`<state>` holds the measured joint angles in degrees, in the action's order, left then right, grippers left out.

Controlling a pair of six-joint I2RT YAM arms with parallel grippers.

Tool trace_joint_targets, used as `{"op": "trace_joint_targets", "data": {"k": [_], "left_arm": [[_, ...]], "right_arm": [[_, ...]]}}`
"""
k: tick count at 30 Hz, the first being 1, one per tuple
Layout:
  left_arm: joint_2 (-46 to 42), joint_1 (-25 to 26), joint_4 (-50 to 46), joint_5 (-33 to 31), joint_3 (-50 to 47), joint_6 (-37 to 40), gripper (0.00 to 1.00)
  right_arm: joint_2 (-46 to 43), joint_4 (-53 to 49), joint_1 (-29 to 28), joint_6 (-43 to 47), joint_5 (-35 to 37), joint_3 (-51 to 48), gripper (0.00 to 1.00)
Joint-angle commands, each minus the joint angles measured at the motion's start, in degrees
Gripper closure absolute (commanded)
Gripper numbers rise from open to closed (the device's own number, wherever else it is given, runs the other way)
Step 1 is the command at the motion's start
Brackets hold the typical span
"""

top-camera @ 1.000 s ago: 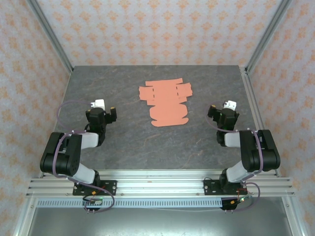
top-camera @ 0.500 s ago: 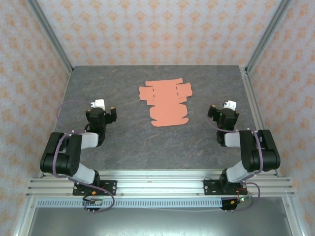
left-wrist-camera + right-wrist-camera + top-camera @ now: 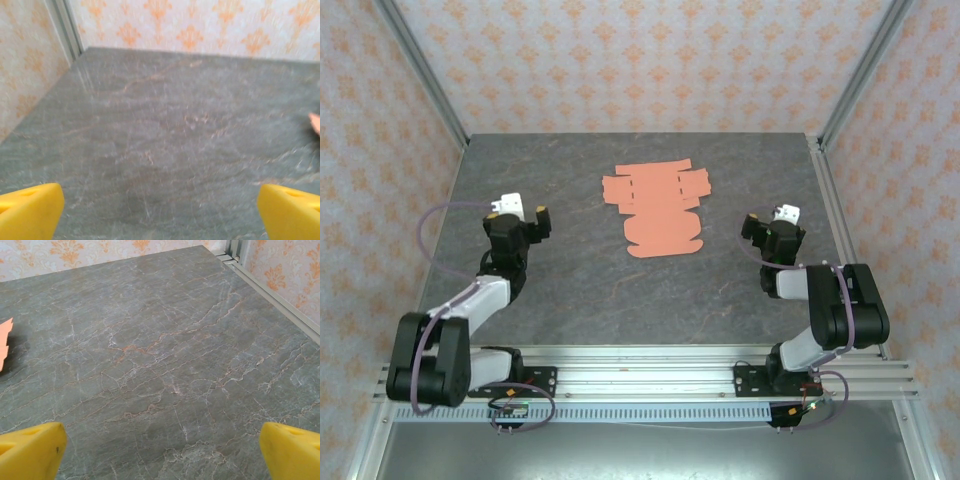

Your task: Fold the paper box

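Note:
The paper box point(image 3: 658, 208) is a flat salmon-orange die-cut sheet with flaps and rounded tabs, lying on the grey stone table point(image 3: 620, 290) at mid-back. My left gripper point(image 3: 524, 214) is open to its left, well apart from it, with nothing between its yellow fingertips point(image 3: 30, 210). A sliver of the sheet point(image 3: 315, 123) shows at the right edge of the left wrist view. My right gripper point(image 3: 772, 224) is open to the sheet's right, also empty, with yellow fingertips point(image 3: 292, 452). The sheet's edge point(image 3: 5, 340) shows at the far left of the right wrist view.
Patterned walls with aluminium posts point(image 3: 430, 85) enclose the table on three sides. A metal rail point(image 3: 830, 215) runs along the right edge beside my right arm. Bare tabletop lies between both grippers and the sheet.
My left arm has risen, carrying its gripper a little higher above the table. The right arm and the sheet have not moved.

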<state>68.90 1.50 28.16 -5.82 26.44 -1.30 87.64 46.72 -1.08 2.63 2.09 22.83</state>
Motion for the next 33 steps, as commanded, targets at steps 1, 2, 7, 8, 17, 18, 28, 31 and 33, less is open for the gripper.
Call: {"op": "trace_joint_targets", "data": {"k": [1,2,7,8,17,18,28,31,33], "left_arm": [[-4.39,0.34,-7.63,-2.16,2.82,-2.96,0.00],[-5.24,0.35,-9.33,-2.33,3.91,-4.30,0.00],[-5.01,0.33,-12.14,0.23,9.96,-13.63,0.00],[-3.97,0.35,-12.87,0.76,11.89,-15.87,0.00],[12.13,2.52,-18.97,6.39,30.15,-27.26,0.00],[13.88,3.29,-19.32,6.07,31.64,-27.26,0.00],[34.83,8.12,-25.85,13.09,49.26,-31.47,0.00],[43.11,8.00,-29.93,17.86,56.85,-31.08,0.00],[47.42,8.05,-32.14,20.52,60.84,-31.11,0.02]], "right_arm": [[-0.88,-0.98,-0.08,-0.16,-0.26,0.71,0.01],[-1.91,-3.19,-0.12,-0.42,0.20,1.42,0.01],[-6.71,-15.43,-0.36,-1.77,3.62,6.23,0.01],[-8.28,-20.91,-0.53,-2.28,3.47,8.44,0.01],[-10.11,-39.42,-5.06,-7.58,-1.97,22.25,0.01],[-8.78,-39.29,-5.55,-8.18,-2.86,23.44,0.01],[14.03,-48.29,-6.48,-14.11,-15.08,49.12,0.01],[20.61,-53.29,-6.48,-14.69,-16.46,57.18,0.01],[24.45,-55.56,-6.48,-15.24,-17.22,61.32,0.01]]}}
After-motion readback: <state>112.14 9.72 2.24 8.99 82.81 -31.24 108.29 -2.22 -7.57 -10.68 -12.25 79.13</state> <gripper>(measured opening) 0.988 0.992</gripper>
